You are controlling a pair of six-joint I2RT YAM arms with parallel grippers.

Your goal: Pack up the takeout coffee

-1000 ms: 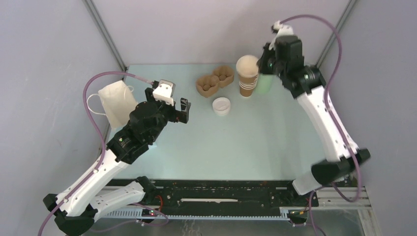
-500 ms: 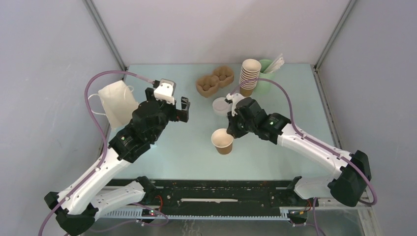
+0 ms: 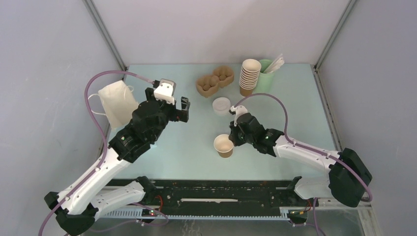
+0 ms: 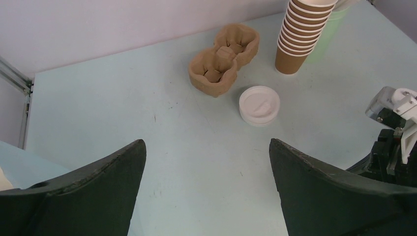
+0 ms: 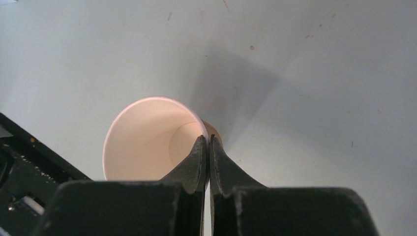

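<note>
The paper cup (image 3: pixel 224 146) is upright, mouth up, rim between right jaws.

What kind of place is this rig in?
Likely a lab test booth staged as a coffee takeout counter: plain panels round a pale table, with a stack of paper cups, a cardboard cup carrier and a loose lid.

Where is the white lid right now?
In the top view the white lid lies centrally, just nearer than the cardboard cup carrier, left of the cup stack.
</note>
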